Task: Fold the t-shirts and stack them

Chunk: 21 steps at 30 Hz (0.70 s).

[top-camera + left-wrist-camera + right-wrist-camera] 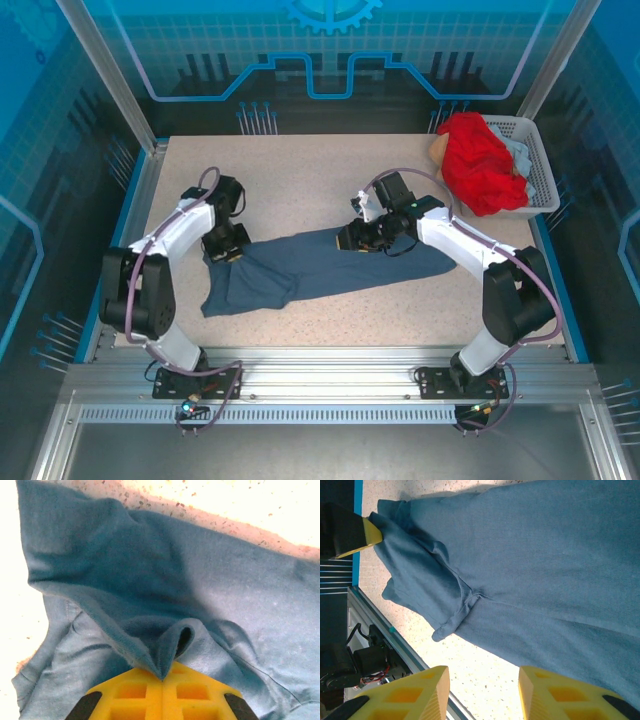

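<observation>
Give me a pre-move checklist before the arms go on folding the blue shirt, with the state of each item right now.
1. Left gripper shut on the blue t-shirt: ok, a ridge of cloth is pinched between its fingers.
2. Right gripper gripping the shirt: not ok, its jaws stand apart with nothing between them.
3. Right gripper lined up on a shirt edge: cannot tell.
4. Shirt lying flat: not ok, it is bunched and doubled over near the left gripper.
5. Red t-shirt out of the way: ok, it is heaped in the basket at the far right corner.
6. Arms uncrossed: ok, one at each end of the shirt.
</observation>
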Each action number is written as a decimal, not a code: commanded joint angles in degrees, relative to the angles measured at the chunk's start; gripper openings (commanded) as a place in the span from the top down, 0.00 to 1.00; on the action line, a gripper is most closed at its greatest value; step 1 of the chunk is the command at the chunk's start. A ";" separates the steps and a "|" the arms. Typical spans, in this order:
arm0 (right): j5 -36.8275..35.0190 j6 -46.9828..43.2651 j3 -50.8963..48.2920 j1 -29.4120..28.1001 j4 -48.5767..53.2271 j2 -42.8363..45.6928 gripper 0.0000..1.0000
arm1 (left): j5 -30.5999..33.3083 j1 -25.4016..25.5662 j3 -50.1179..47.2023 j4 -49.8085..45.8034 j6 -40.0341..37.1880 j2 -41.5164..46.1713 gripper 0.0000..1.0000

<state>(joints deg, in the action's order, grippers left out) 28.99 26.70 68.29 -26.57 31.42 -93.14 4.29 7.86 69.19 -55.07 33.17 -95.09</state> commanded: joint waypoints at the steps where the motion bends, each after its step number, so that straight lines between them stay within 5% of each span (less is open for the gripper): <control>1: 1.02 -0.29 0.35 0.46 0.14 -0.19 0.59 | 1.36 -1.17 3.05 -4.03 -3.19 -2.27 1.00; 7: 0.80 -0.50 0.50 0.61 0.58 -0.15 0.59 | 0.09 -1.79 3.32 -5.53 -3.04 -3.64 1.00; 21: 1.24 -0.24 0.56 0.92 -0.46 -0.98 0.59 | -11.96 -1.23 -12.29 -3.32 9.18 12.32 0.99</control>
<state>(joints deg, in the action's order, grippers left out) 29.02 26.70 68.29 -26.55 31.40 -93.19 -3.55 6.55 58.81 -57.95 37.78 -85.47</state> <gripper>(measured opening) 0.415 0.053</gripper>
